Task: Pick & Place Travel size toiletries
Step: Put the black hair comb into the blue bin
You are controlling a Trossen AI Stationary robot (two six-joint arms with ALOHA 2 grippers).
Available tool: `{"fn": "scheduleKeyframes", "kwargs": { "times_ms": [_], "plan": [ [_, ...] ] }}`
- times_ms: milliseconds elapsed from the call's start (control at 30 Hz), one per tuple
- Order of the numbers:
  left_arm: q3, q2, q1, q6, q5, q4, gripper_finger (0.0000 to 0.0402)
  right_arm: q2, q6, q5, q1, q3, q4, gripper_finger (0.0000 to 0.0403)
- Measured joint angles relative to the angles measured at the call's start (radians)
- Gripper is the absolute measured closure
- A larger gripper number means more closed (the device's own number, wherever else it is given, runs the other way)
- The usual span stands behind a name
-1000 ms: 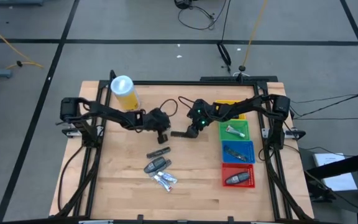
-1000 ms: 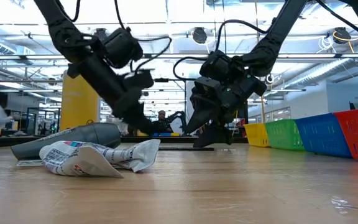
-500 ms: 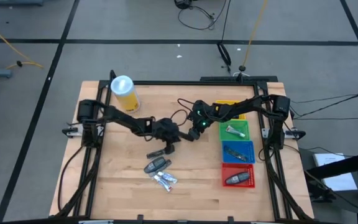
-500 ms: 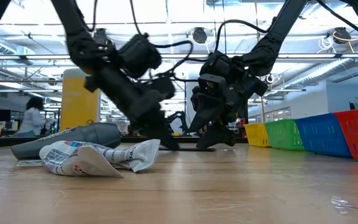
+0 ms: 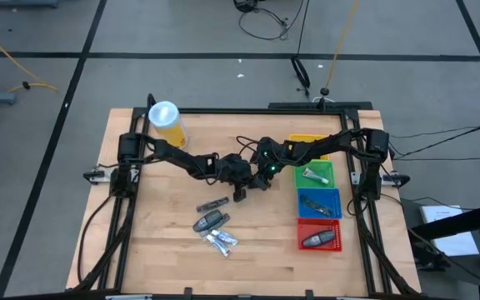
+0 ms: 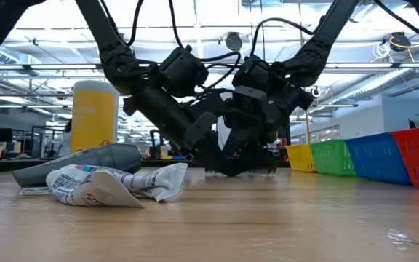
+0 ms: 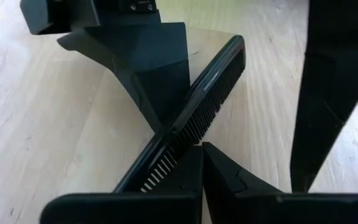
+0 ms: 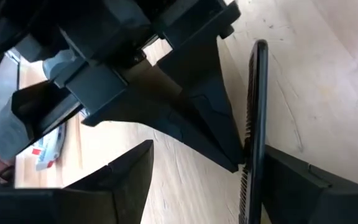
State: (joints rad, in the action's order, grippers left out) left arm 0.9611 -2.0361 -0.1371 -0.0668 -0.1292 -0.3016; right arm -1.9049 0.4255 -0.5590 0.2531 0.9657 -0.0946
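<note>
On the wooden surface (image 5: 157, 250), the yellow canister (image 5: 167, 124) stands at the far left corner. The left arm reaches to the middle, and the left gripper (image 5: 241, 193) has its jaws closed, their tips against a black comb (image 7: 197, 112). The comb is tipped up on its edge between the two grippers. Nearer the front edge lie a dark tube (image 5: 212, 203), a grey pack (image 5: 209, 222) and silvery sachets (image 5: 222, 242). The right gripper (image 5: 262, 180) is just beside the left one, its jaws wide apart around the comb. To the right stand the yellow tray (image 5: 311, 139), the green tray (image 5: 315, 173), the blue tray (image 5: 318, 203) and the red tray (image 5: 319, 237); the last three each hold toiletries.
</note>
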Motion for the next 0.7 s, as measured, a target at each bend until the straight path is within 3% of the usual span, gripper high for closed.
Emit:
{"fn": "scheduleKeyframes", "kwargs": {
  "times_ms": [233, 567, 700],
  "plan": [
    [0.000, 0.017, 0.005, 0.020, 0.011, 0.023, 0.0393, 0.006, -0.087, 0.046, -0.005, 0.000, 0.038, 0.0204],
    [-0.009, 0.157, 0.013, 0.062, 0.080, 0.264, 0.0394, 0.052, -0.207, 0.247, -0.041, 0.000, 0.174, 0.0386],
    [-0.008, 0.277, 0.038, 0.073, 0.184, 0.407, 0.0388, 0.121, -0.216, 0.322, -0.065, -0.004, 0.218, 0.0386]
  ]
}}
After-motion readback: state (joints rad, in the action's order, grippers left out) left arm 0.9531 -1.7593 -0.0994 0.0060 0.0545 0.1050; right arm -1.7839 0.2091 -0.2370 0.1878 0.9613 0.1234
